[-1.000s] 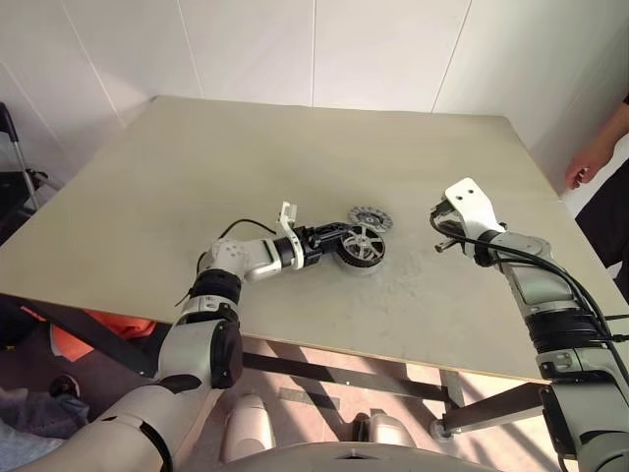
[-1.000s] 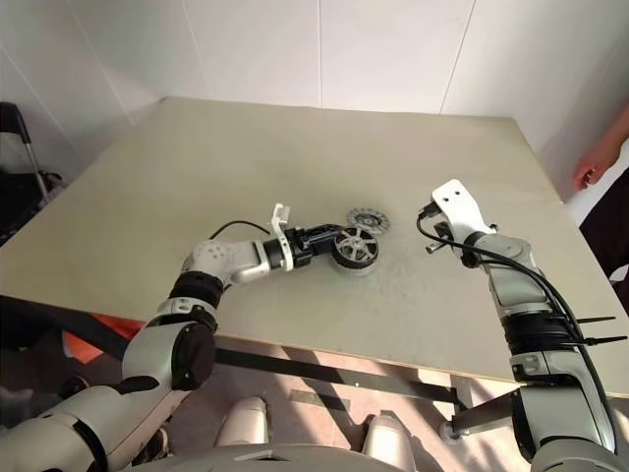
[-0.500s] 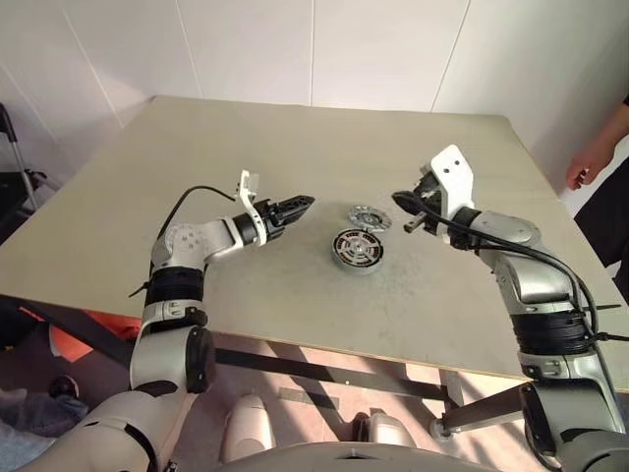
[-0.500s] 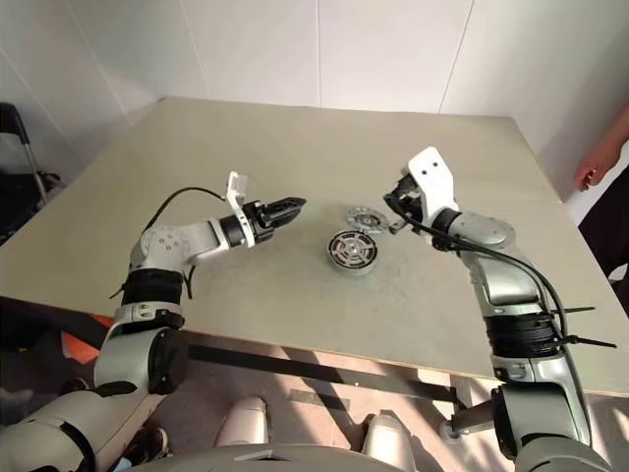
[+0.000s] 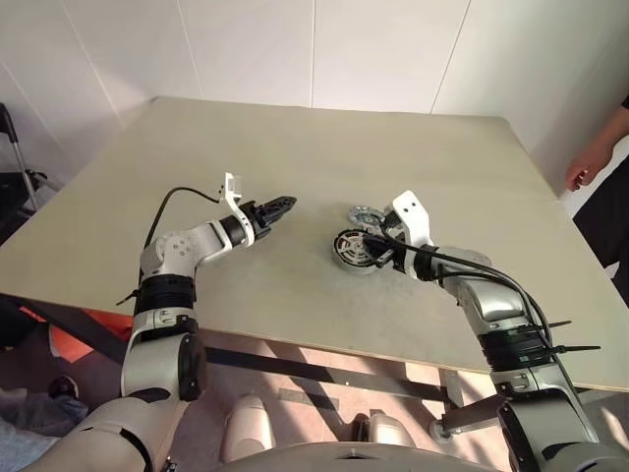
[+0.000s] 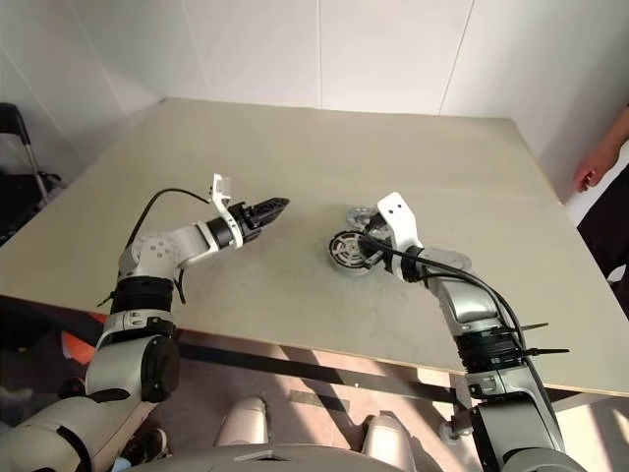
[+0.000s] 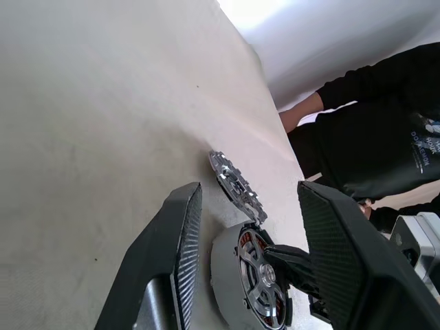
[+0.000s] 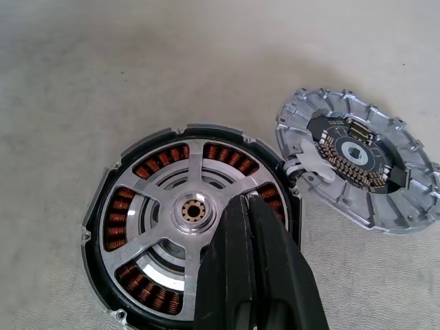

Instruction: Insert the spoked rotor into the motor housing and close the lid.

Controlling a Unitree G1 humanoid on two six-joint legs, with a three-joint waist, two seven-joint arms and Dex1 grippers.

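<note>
The motor housing (image 8: 189, 258) lies flat on the beige table (image 5: 295, 147), near the middle of it. The spoked rotor (image 8: 194, 210) sits inside the housing: its silvery spokes and pale hub cover the centre, and the copper-red windings show between the spokes. The lid (image 8: 357, 165) lies on the table just beside the housing, on the far side of it. In the right wrist view its edge seems to touch the rim of the housing. It is not on the housing; its inner side with a dark circuit ring faces up.

The right arm reaches forward and to the left, with the forearm low over the table and the wrist bent toward the housing. The right gripper (image 8: 251, 206) points down at a slant. Its two black fingers are pressed together and they hold nothing. Their tips are over the rotor, just beside the hub; I cannot tell if they touch it.

The left arm is bent at the elbow, and its forearm is raised and about level. The left gripper (image 5: 282, 205) points toward the housing but is well apart from it, on the left. Its fingers are spread partly and empty.

A person (image 7: 385, 137) in dark clothing stands at the far right edge of the table.
</note>
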